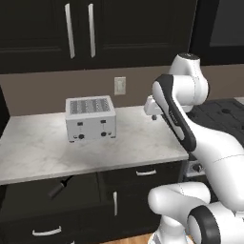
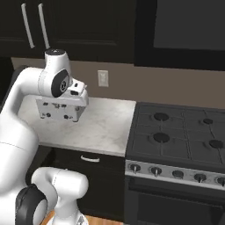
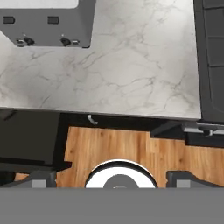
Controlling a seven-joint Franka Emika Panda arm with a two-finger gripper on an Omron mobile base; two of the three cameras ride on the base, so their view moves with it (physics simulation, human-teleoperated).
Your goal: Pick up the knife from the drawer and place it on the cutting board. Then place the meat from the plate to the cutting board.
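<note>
1. Gripper [image 3: 112, 178]: jaws spread wide, holding nothing, above the counter [image 1: 38, 147] front edge.
2. Knife [image 1: 60, 187] lies in the open drawer [image 1: 28, 200] below that edge.
3. Toaster [image 1: 90, 118] sits back; bare counter surrounds it.

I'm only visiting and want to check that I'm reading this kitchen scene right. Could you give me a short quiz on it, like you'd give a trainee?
1. True or false: the knife lies in the open drawer below the counter.
2. Which appliance stands on the counter? A: a kettle. B: a toaster. C: a blender.
3. Fill in the missing word: the hand, looking down over the counter's edge, has its fingers spread ____ with nothing between them.

Key: 1 true; 2 B; 3 open.
</note>
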